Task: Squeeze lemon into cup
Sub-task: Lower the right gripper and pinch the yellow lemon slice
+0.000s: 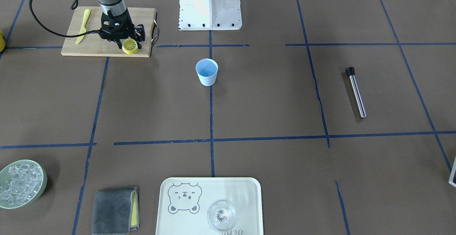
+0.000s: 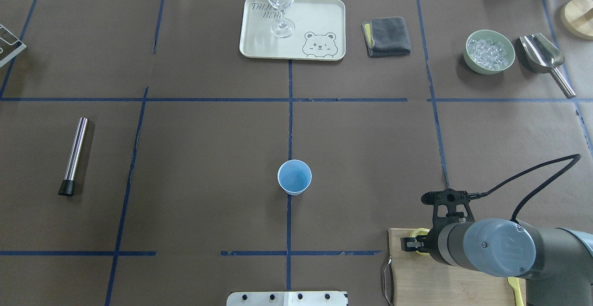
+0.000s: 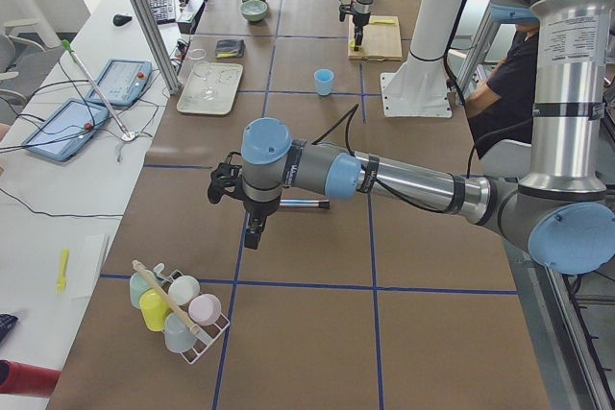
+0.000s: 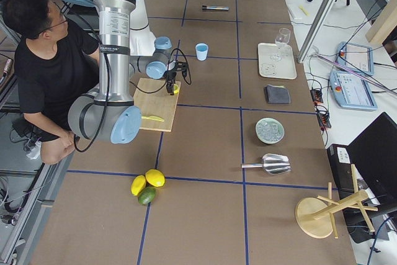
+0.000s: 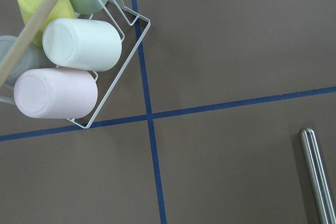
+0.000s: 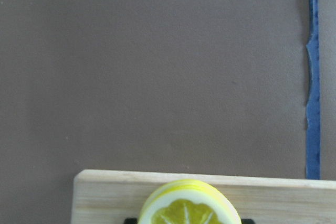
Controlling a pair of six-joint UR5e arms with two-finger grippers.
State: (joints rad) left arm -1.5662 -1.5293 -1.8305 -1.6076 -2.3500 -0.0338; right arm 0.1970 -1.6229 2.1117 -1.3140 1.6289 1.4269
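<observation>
The lemon (image 1: 130, 45) sits cut face up near the front corner of the wooden cutting board (image 1: 103, 48). My right gripper (image 1: 130, 47) points down over it, a finger to each side, and it is closing but not yet shut on the lemon (image 6: 186, 209). The light-blue cup (image 1: 206, 72) stands upright in the middle of the table (image 2: 294, 177), apart from the board. My left gripper (image 3: 252, 232) hangs above the table far from the cup. It shows only in the exterior left view, and it is open.
A yellow knife (image 1: 83, 26) lies on the board. A steel muddler (image 1: 356, 92), a tray (image 1: 167, 224) with a glass (image 1: 222, 214), a grey cloth (image 1: 114, 210) and an ice bowl (image 1: 21, 183) lie around. A cup rack (image 5: 79, 61) is under my left wrist. A person (image 4: 49, 72) sits by the base.
</observation>
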